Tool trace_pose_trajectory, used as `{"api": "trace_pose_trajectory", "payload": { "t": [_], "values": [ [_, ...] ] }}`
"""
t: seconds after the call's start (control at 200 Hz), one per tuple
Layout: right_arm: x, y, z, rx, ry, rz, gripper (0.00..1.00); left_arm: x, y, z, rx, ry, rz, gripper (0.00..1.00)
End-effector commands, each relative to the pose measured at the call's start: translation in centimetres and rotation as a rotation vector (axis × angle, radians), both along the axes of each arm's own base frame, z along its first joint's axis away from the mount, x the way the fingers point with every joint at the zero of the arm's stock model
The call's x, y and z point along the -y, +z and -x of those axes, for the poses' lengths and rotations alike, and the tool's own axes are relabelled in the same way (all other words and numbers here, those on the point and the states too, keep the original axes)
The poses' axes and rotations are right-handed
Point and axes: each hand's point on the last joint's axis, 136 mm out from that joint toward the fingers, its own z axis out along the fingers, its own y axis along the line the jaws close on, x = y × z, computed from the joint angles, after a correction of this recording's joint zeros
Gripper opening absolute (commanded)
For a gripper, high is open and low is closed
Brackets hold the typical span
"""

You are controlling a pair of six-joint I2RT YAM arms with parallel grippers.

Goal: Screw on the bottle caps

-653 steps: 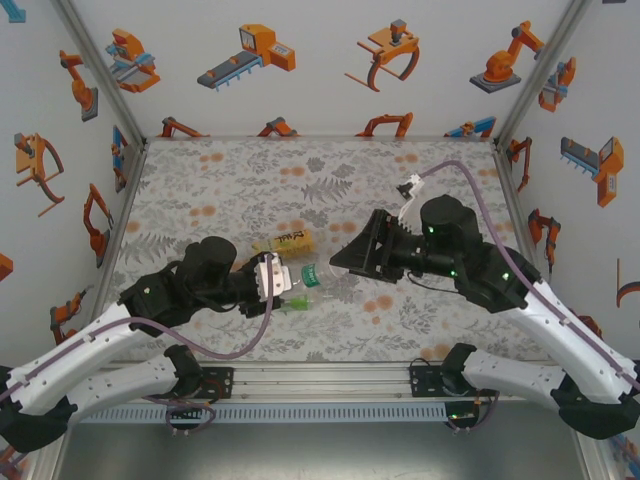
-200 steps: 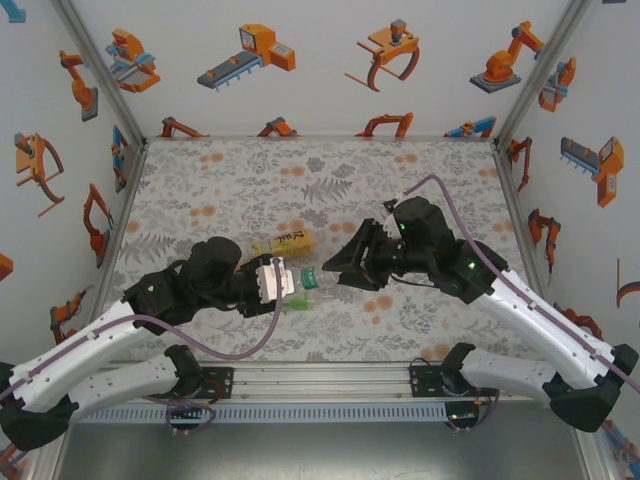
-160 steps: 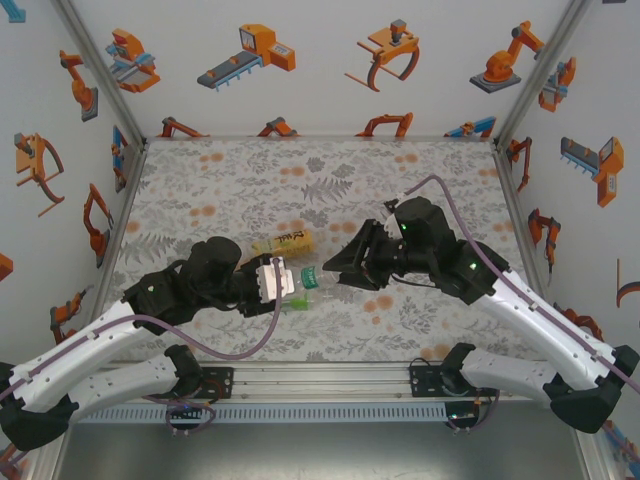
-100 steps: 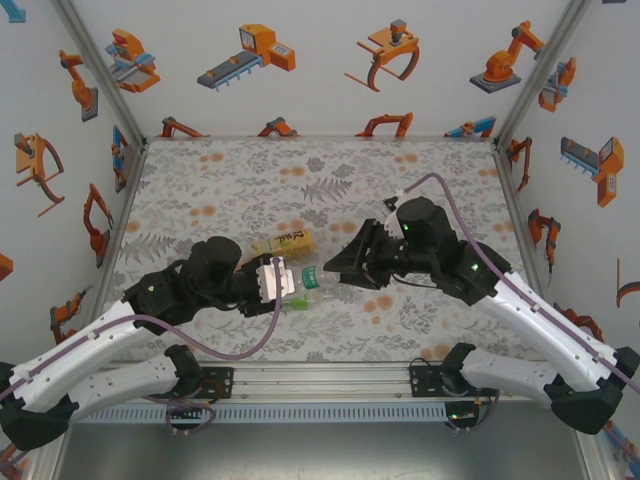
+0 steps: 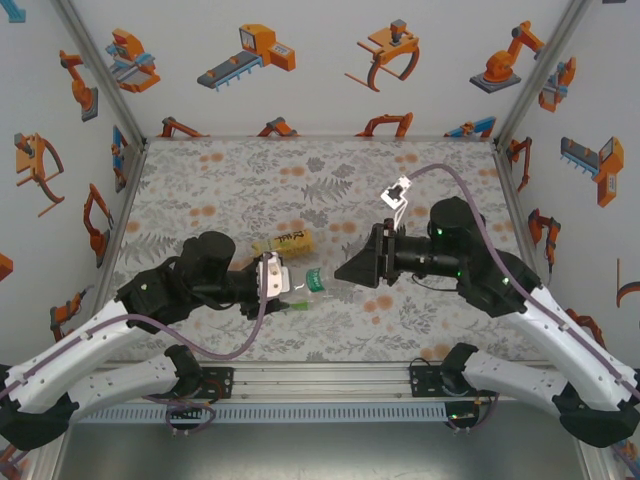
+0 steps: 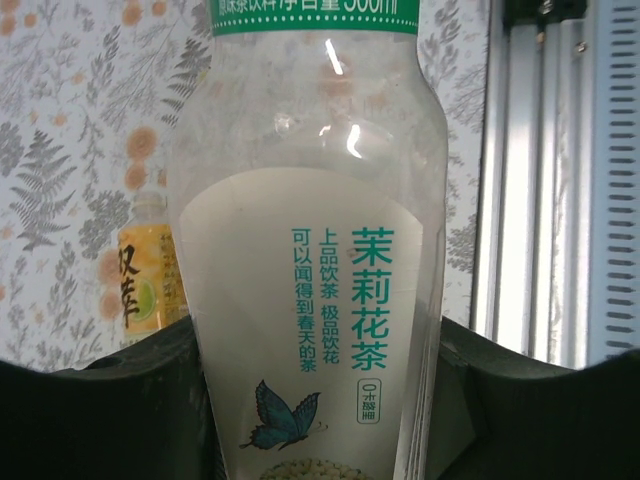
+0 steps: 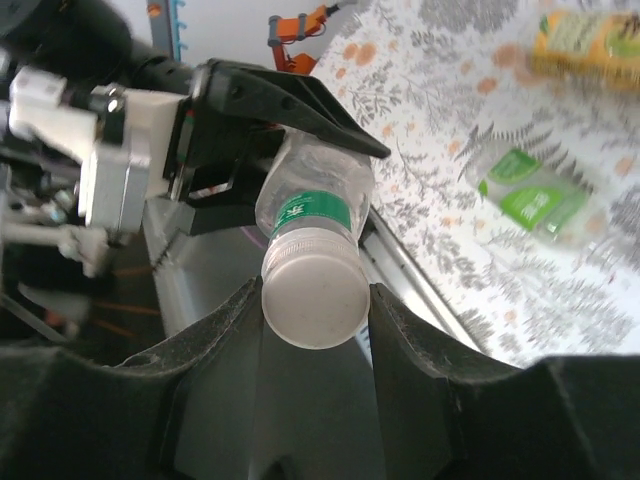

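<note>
Clamping pale cap (image 7: pixel 313 303) on bottle (image 7: pixel 318 195), right tool (image 7: pixel 314 290)

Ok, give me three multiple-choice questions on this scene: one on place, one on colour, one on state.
1. The amber bottle is: A) lying on the table B) held aloft C) standing upright
2. The cap between the right claw's fingers is: A) orange B) pale C) black
3. The left claw is: A) open, empty B) shut on the clear bottle C) shut on a cap
Answers: A, it lies beyond the left claw; B, it looks whitish; B, its fingers clamp the bottle's body.
</note>
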Motion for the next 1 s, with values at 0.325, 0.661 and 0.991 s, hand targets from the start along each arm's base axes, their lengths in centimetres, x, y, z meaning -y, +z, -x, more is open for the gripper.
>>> {"api": "trace_pose_trajectory", "payload": {
  "t": [0.325,0.661,0.991],
  "values": [
    [0.8,6.3,6.6,0.791,0.418,-0.100,0.00,0.6,3.9,2.3,-0.057,-0.099,0.113,0.00],
    [0.0,5.4,6.0,0.836,0.438,-0.084,0.00,0.9,3.9,2.2,-0.063,-0.099,0.127,0.00],
    [-0.6,4.5,5.4,0.824,0.437,-0.081,0.00,1.1,4.1,2.1,-0.055,-0.099,0.143,0.00]
  ]
}}
